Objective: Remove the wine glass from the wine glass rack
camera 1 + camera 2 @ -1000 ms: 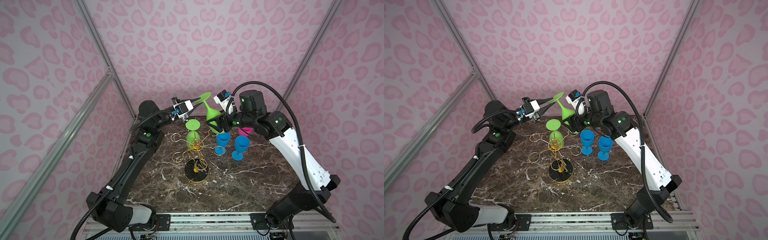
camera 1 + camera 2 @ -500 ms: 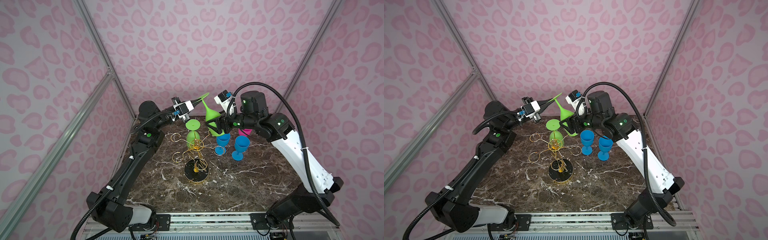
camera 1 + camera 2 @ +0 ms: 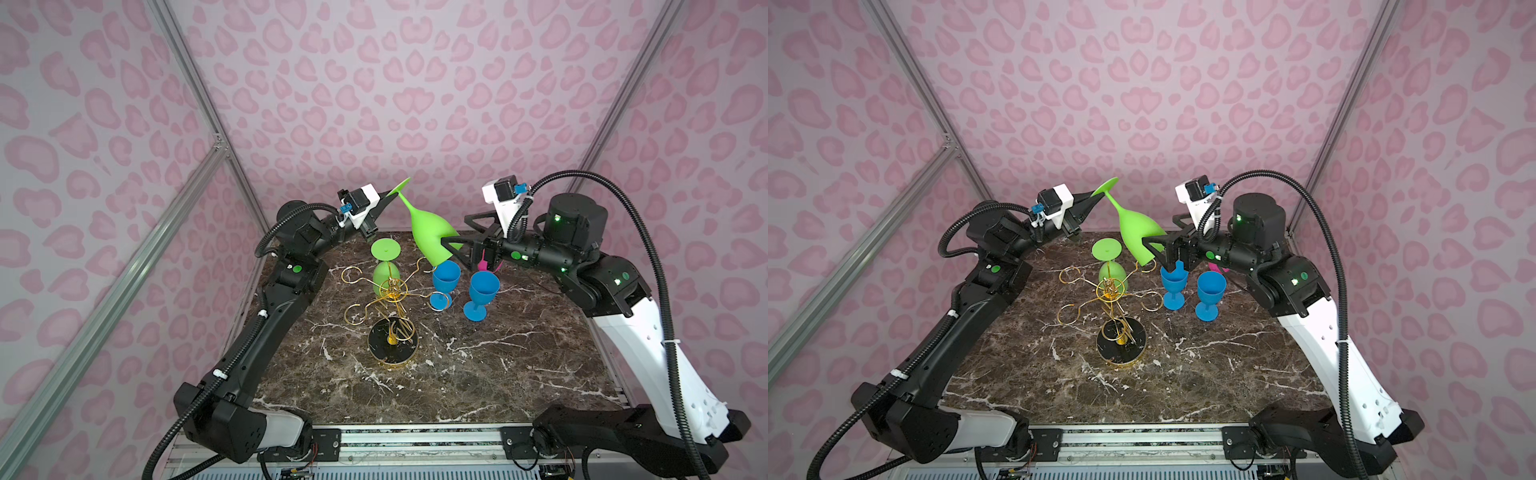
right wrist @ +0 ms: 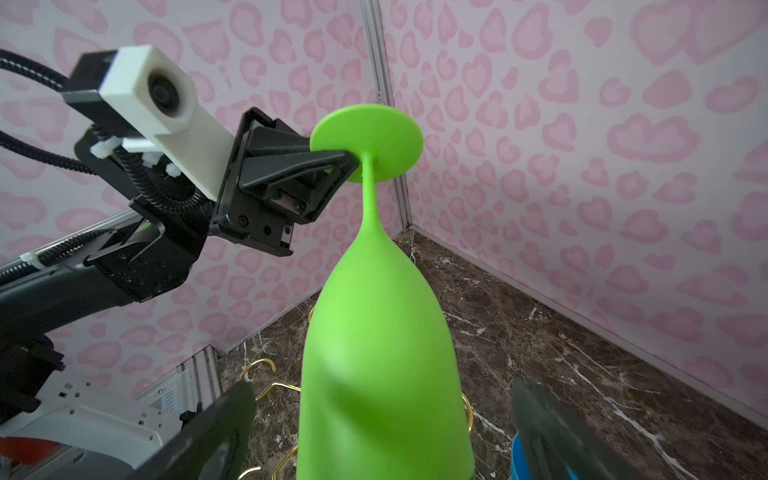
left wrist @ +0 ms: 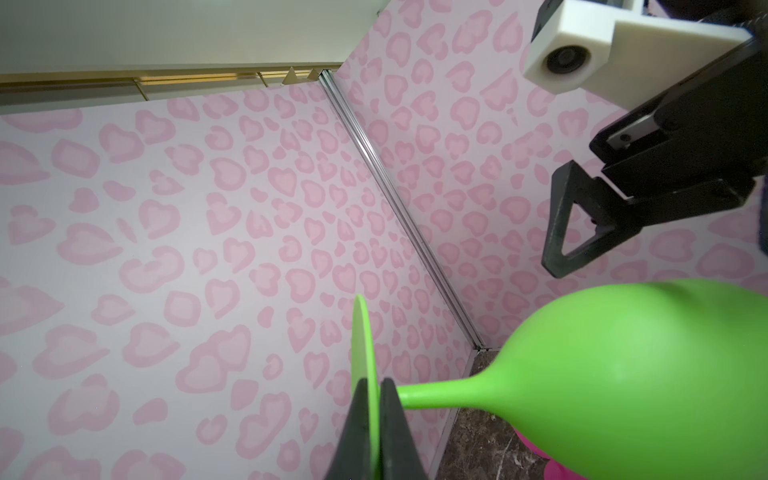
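A bright green wine glass (image 3: 430,237) (image 3: 1136,237) hangs tilted in the air behind the gold wire wine glass rack (image 3: 392,291) (image 3: 1111,289), foot up and bowl down. My left gripper (image 3: 395,195) (image 5: 370,382) is shut on the flat foot of this glass. My right gripper (image 3: 455,229) (image 4: 380,419) is open, its fingers (image 4: 224,424) standing clear on either side of the bowl (image 4: 382,353). A second green wine glass (image 3: 386,272) (image 3: 1112,272) hangs upside down on a far arm of the rack.
Two blue goblets (image 3: 446,278) (image 3: 484,289) stand upright on the marble table (image 3: 457,382), just right of the rack and under my right gripper. Something pink (image 3: 483,264) sits behind them. The rack's round black base (image 3: 392,343) is mid-table. Pink patterned walls enclose three sides.
My left gripper has closed fully on the glass's foot. My right gripper's jaws have spread wide off the bowl. The glass has tilted further.
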Robot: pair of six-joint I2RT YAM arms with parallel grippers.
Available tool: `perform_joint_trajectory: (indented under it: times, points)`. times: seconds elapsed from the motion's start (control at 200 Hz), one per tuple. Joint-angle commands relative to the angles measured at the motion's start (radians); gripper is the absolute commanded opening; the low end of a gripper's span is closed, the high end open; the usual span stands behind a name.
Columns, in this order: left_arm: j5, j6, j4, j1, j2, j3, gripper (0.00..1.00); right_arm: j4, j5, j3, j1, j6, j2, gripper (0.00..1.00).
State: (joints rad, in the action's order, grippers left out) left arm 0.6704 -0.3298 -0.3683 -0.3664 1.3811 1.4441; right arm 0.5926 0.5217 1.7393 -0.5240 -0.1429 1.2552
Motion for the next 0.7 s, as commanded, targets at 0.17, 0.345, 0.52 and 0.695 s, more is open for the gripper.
perform_joint_trajectory:
  times: [0.17,0.345,0.52,0.695]
  points:
    - [-0.052,0.245,-0.068,0.040,0.036,0.039,0.03,-0.122,0.051,-0.164,0.108,-0.036,-0.160,0.85]
    - [-0.043,0.330,-0.108,0.049,0.039,0.026,0.03,-0.201,0.063,-0.245,0.134,-0.067,-0.183,0.61]
    - [-0.040,0.372,-0.126,0.050,0.038,0.019,0.03,-0.330,0.078,-0.318,0.133,-0.127,-0.156,0.64]
    - [-0.037,0.385,-0.123,0.050,0.036,0.016,0.03,-0.422,0.077,-0.333,0.120,-0.159,-0.111,0.64]
